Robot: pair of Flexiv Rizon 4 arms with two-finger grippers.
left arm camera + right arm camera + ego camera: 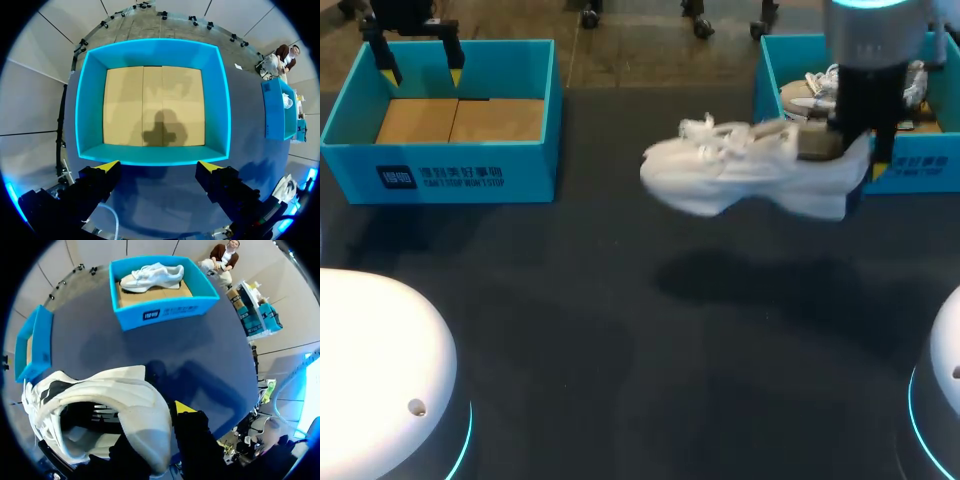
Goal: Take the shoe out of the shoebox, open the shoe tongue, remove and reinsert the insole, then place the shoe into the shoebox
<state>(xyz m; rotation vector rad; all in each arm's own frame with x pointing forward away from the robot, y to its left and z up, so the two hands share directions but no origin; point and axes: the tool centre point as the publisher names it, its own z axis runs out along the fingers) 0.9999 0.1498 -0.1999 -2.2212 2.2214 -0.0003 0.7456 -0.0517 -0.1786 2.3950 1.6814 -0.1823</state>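
A white sneaker [750, 170] hangs in the air over the dark table, toe pointing left, its shadow on the cloth below. My right gripper [850, 158] is shut on its heel collar; in the right wrist view one yellow fingertip [185, 407] lies outside the heel of the sneaker [115, 405] and the other is hidden inside. Behind it stands the blue shoebox [920, 165] holding a second white shoe [152, 274]. My left gripper [159, 167] hovers open over an empty blue box [152, 55] at the far left, holding nothing.
The empty blue box [445, 165] with a cardboard floor sits at the back left, the shoebox [165, 310] at the back right. White robot bases [380, 370] fill the two near corners. Dark table cloth [620, 330] spreads between them.
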